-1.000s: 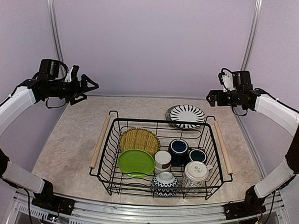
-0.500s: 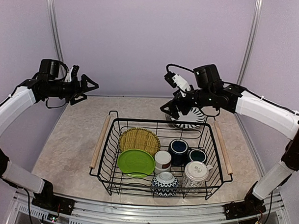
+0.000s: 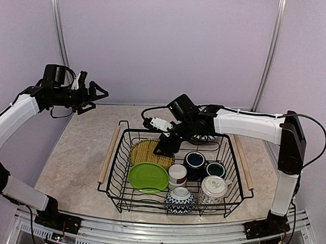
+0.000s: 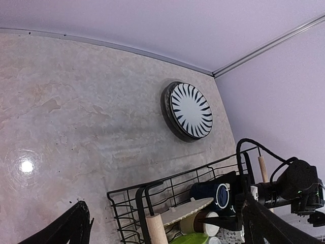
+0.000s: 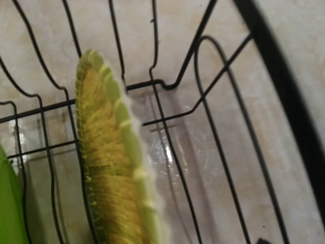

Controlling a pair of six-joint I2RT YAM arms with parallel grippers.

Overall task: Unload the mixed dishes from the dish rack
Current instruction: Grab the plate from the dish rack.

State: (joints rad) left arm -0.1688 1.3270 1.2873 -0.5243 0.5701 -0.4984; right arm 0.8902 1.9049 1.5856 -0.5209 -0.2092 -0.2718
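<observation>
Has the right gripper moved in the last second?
Yes. The right gripper swung left, from near the dish rack's far right corner to over the woven yellow plate.

Left arm [image 3: 16, 114]: raised high, well off the left side of the dish rack [image 3: 108, 155]. Forearm roughly level, wrist aimed toward the rack's far side. Left fingers [image 3: 100, 90] hang in the air, spread wide, nothing between them; both tips show at the bottom corners of the left wrist view.

Right arm [image 3: 248, 125]: base link stands upright beside the rack's right side, forearm stretched leftward along the rack's far rim, wrist pitched down. Right fingers [image 3: 160, 148] sit low over the rack's far-left quarter, just inside the rim. Their spread is not readable from any view.
</observation>
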